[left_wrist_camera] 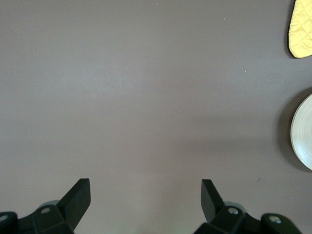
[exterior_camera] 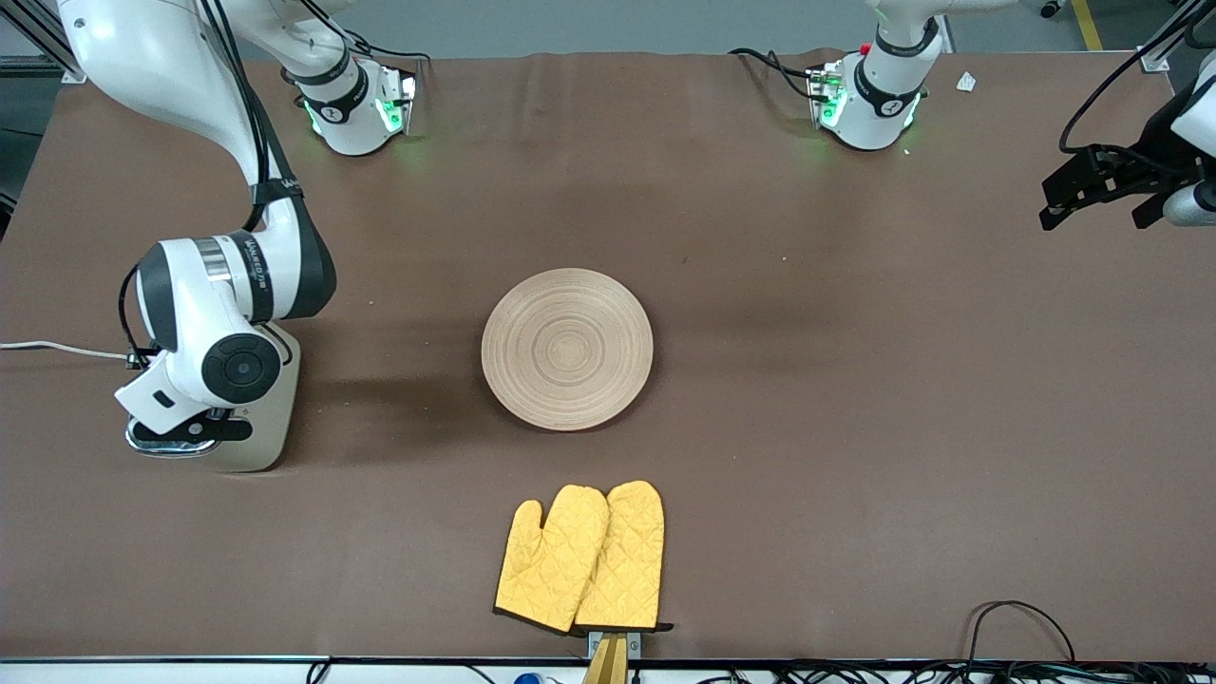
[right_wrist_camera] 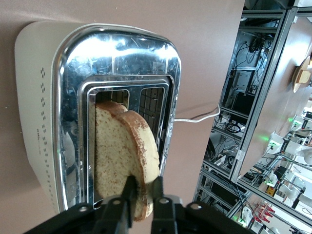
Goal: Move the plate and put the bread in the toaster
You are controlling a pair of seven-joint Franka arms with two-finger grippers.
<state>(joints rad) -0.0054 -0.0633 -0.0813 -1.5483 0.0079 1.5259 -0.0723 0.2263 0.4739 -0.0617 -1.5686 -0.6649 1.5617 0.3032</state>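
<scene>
Over the toaster (right_wrist_camera: 44,117) at the right arm's end of the tabletop (exterior_camera: 855,380), our right hand (right_wrist_camera: 143,187) pinches the bread (right_wrist_camera: 124,161) partway into a slot, release pending; plate (exterior_camera: 567,349) sits mid-tabletop; left hand (left_wrist_camera: 145,192) waits, spread.

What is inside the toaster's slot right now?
The bread stands partly in one slot of the toaster, its upper edge pinched by the right gripper. Its lower part is hidden in the slot. The neighbouring slot looks empty.

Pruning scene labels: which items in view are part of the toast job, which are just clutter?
Job: bread in right gripper, entering toaster slot; plate at table centre.
Clutter: yellow oven mitts; left gripper waits open.
</scene>
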